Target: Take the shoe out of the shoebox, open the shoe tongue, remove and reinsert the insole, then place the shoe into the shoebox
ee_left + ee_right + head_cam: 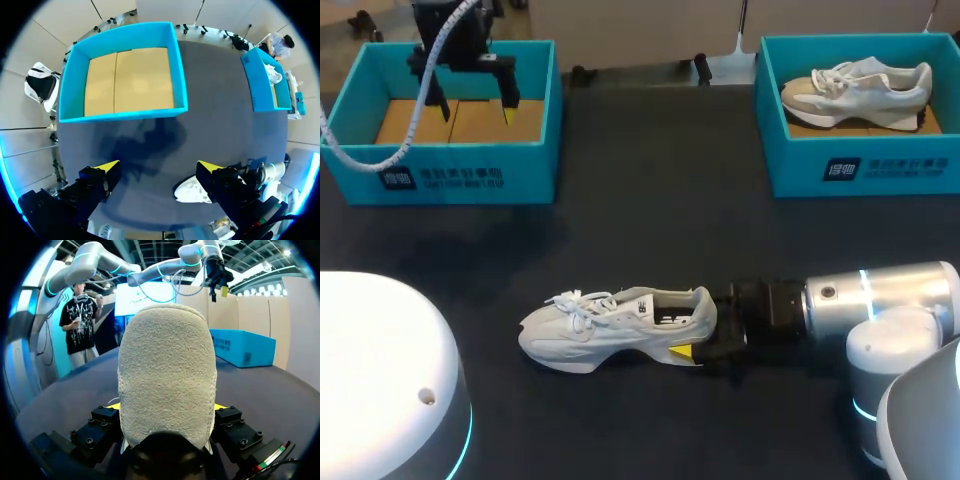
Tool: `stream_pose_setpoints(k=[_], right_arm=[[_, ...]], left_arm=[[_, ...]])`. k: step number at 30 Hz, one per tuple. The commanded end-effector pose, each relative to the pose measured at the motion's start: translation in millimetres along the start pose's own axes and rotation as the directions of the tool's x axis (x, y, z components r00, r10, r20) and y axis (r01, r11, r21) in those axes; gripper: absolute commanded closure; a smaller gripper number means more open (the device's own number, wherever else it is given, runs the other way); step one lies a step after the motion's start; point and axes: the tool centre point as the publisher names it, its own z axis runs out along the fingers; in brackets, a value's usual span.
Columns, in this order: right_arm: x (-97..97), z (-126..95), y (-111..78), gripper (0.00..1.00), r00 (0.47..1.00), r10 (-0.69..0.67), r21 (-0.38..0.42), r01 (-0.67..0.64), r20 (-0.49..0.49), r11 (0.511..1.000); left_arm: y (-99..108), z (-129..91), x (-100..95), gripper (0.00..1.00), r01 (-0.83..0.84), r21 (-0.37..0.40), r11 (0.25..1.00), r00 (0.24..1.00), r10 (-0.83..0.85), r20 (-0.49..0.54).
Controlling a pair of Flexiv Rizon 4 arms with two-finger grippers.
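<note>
We are holding the shoe [610,325] by its heel in the right pincer [705,328], whose yellow-tipped fingers are pressing on the heel from both sides. In the right wrist view the heel is filling the gap between them. The shoe is lying on its sole near the middle of the worktop [650,200], toe pointing toward our left, laces up. Bare worktop is lying all around it, with a wide strip between it and the two boxes along the far edge. The left shoebox [470,178] is sitting at the far left corner, showing only its cardboard floor. The right shoebox [880,165] is sitting at the far right, well apart from it, with a second shoe [855,88] inside. Our right arm [880,305] is reaching in low and level from the right. Our left pincer [476,112] is hanging above the worktop just in front of the left shoebox, pointing down, fingers spread with nothing between them.
</note>
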Motion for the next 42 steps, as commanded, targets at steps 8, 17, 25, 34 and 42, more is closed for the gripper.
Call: stream_pose_setpoints(k=[8,17,25,34,42], right_arm=[[0.0,-0.2,2.3,1.00,1.000,0.001,0.005,-0.001,-0.001,1.000],[0.0,-0.2,2.3,1.00,1.000,0.001,0.005,-0.001,-0.001,1.000],[0.0,-0.2,2.3,1.00,1.000,0.001,0.005,-0.001,-0.001,1.000],[0.0,-0.2,2.3,1.00,1.000,0.001,0.005,-0.001,-0.001,1.000],[0.0,-0.2,2.3,1.00,1.000,0.001,0.005,-0.001,-0.001,1.000]], left_arm=[[40.0,11.5,13.2,0.00,-0.078,0.025,0.997,0.997,0.079,-0.012],[107.2,26.6,56.1,0.00,-0.144,0.014,0.989,0.990,0.144,-0.002],[144.1,32.3,95.5,0.00,-0.171,-0.061,0.983,0.985,0.169,-0.031],[144.1,32.3,95.5,0.00,-0.171,-0.061,0.983,0.985,0.169,-0.031],[147.9,37.2,111.0,0.00,-0.184,-0.059,0.981,0.983,0.183,-0.018]])
